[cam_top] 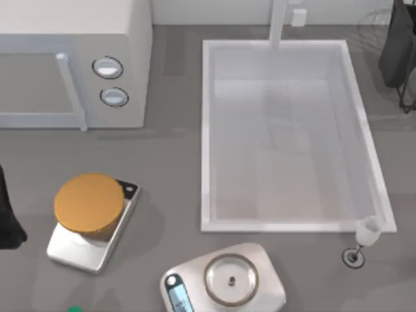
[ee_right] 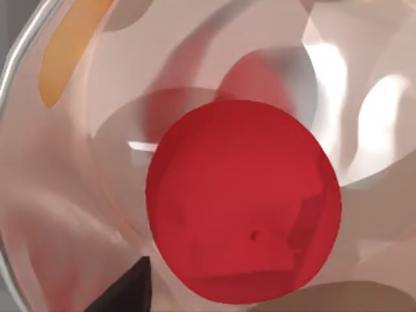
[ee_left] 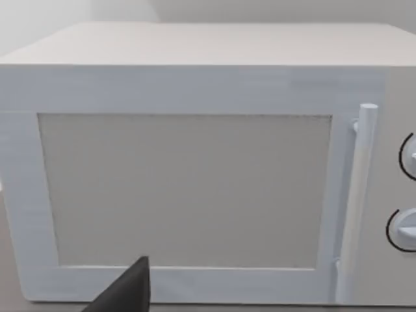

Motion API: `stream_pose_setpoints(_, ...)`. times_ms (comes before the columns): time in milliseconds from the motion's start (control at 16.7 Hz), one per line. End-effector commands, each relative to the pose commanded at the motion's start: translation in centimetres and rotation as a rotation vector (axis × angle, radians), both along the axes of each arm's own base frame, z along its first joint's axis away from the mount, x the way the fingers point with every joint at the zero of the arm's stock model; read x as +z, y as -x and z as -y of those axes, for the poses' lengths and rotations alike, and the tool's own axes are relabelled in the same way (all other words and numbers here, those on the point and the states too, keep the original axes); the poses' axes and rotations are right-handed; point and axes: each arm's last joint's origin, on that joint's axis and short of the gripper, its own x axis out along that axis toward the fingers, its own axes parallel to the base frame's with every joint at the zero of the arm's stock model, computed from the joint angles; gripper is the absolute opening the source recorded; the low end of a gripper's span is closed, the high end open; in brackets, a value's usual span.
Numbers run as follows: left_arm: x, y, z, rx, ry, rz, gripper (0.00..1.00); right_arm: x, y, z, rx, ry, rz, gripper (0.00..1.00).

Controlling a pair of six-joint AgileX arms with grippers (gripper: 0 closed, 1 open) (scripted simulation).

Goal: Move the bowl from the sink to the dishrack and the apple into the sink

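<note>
Red apple (ee_right: 244,201) sits close under the right wrist camera, seen through curved clear glass, apparently inside a glass vessel. Whether the right claw is wide or narrow I cannot tell; the same goes for the left, which faces the microwave (ee_left: 188,175). Sink (cam_top: 207,130) lies bare beside the microwave. Judging by this, the apple step is in hand: next, grip it and carry it to the sink.
</note>
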Motion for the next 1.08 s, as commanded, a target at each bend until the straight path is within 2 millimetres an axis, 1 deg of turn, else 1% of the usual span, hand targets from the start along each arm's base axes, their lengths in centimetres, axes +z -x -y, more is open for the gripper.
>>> stream_pose_setpoints(240, 0.0, 0.0, 0.0, 0.000, 0.000, 0.000, 1.00, -3.2, -0.5, 0.2, -0.002, 0.013, 0.048, 1.00)
stream_pose_setpoints(420, 0.0, 0.0, 0.0, 0.000, 0.000, 0.000, 1.00, -5.9, -0.1, 0.1, -0.003, 0.008, 0.033, 1.00)
stream_pose_setpoints(480, 0.0, 0.0, 0.0, 0.000, 0.000, 0.000, 1.00, -6.4, 0.0, 0.1, -0.002, 0.006, 0.024, 1.00)
stream_pose_setpoints(720, 0.0, 0.0, 0.0, 0.000, 0.000, 0.000, 1.00, -6.4, 0.1, 0.1, -0.002, 0.006, 0.023, 1.00)
stream_pose_setpoints(1080, 0.0, 0.0, 0.0, 0.000, 0.000, 0.000, 1.00, -6.4, 0.1, 0.1, -0.002, 0.006, 0.023, 0.55)
